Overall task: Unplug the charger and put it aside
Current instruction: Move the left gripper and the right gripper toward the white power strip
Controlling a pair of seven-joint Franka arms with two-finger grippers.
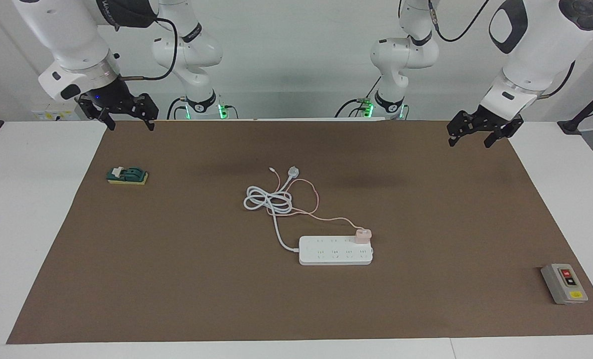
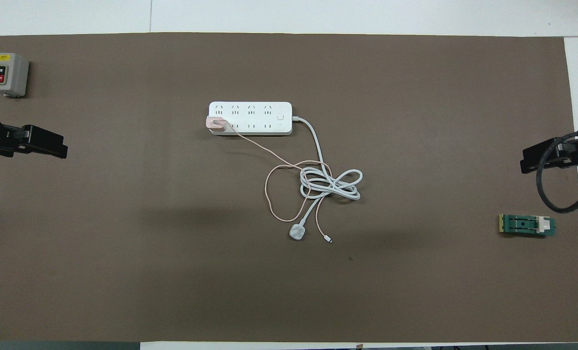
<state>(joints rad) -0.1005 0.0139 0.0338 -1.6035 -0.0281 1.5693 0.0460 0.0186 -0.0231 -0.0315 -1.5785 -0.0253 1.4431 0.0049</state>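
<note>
The pale-pink cube charger [image 1: 363,235] is plugged into the white power strip [image 1: 335,251] near the middle of the brown mat. It sits in the socket row nearer the robots, at the strip's end toward the left arm. It also shows in the overhead view [image 2: 216,124] on the strip [image 2: 257,113]. Its thin pink cable [image 2: 267,189] loops toward the robots. My left gripper [image 1: 472,139] is open and empty, raised over the mat at the left arm's end. My right gripper [image 1: 129,122] is open and empty, raised over the mat at the right arm's end.
The strip's thick white cord [image 1: 269,199] lies coiled nearer the robots, ending in a white plug [image 1: 293,172]. A grey switch box [image 1: 564,283] stands at the left arm's end, farther from the robots. A green and yellow block [image 1: 127,175] lies at the right arm's end.
</note>
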